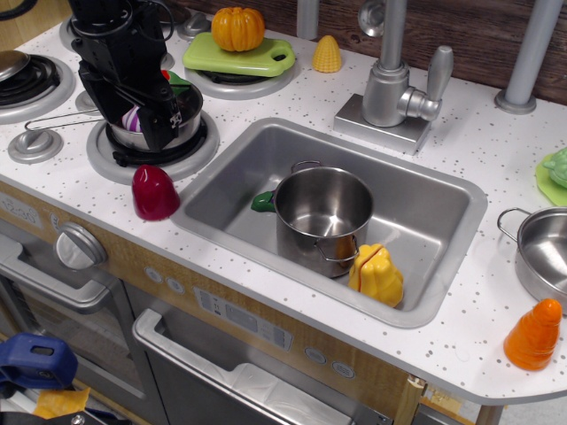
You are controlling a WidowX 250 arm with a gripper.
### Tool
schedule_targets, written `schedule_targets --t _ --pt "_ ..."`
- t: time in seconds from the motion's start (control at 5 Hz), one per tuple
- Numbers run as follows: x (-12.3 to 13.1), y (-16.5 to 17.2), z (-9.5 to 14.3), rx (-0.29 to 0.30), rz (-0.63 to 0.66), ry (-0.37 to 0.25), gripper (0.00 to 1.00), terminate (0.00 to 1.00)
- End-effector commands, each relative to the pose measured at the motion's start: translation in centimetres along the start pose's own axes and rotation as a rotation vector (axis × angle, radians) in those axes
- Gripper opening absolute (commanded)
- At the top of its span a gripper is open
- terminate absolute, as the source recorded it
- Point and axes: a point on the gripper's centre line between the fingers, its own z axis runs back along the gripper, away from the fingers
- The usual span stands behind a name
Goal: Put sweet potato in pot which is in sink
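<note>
The sweet potato (156,192), a glossy dark red dome, stands on the white speckled counter just left of the sink (425,190). The tall steel pot (322,214) stands upright and empty in the middle of the sink. My black gripper (165,135) hangs over the small steel pot on the front burner, up and behind the sweet potato and apart from it. Its fingertips are dark against the pot, and they are open.
A yellow lumpy toy (376,275) leans on the pot's right side, and a green piece (263,202) lies at its left. The faucet (395,81) stands behind the sink. A steel pan (542,254) and an orange cone toy (534,335) are at the right.
</note>
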Motion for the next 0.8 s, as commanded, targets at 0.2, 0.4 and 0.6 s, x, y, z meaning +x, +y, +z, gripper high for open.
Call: schedule_targets --t 0.2,0.4,0.6 --pt "0.1 -0.2 -0.7 -0.009 0.006 -0.02 1.0 0.0" --pt "0.3 -0.3 -1.5 -0.027 0.018 -0.032 1.0 0.0" --pt "0.1 -0.1 -2.6 -0.093 0.053 -0.053 1.0 0.0"
